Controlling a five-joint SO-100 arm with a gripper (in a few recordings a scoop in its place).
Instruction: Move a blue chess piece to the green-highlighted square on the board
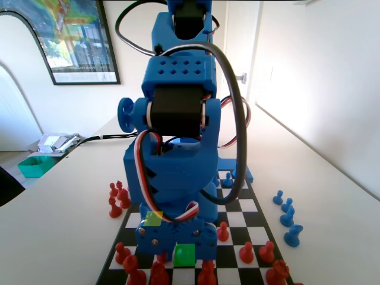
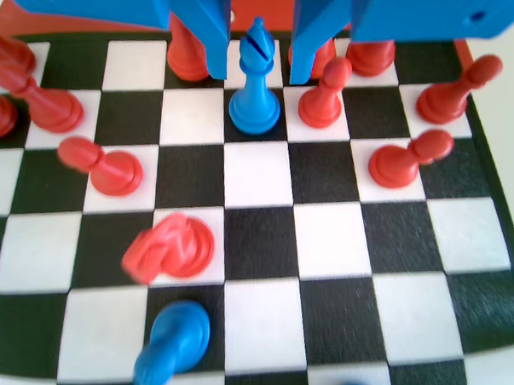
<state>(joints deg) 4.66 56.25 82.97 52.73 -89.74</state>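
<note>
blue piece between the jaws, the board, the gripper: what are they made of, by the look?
Blue piece: likely moulded plastic, smooth with a soft sheen.
Board: flat matte sheet, maybe vinyl or printed card; cannot tell which.
Gripper: probably 3D-printed plastic; matte blue, blocky flat faces.

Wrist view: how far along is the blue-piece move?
Looks done: tall blue plastic piece with a slotted head stands upright on the black-and-white chequered board, apparently near the bright green square. In hand: open jaws flank it, not gripping. Left: confirm the square, lift the arm clear.
</note>
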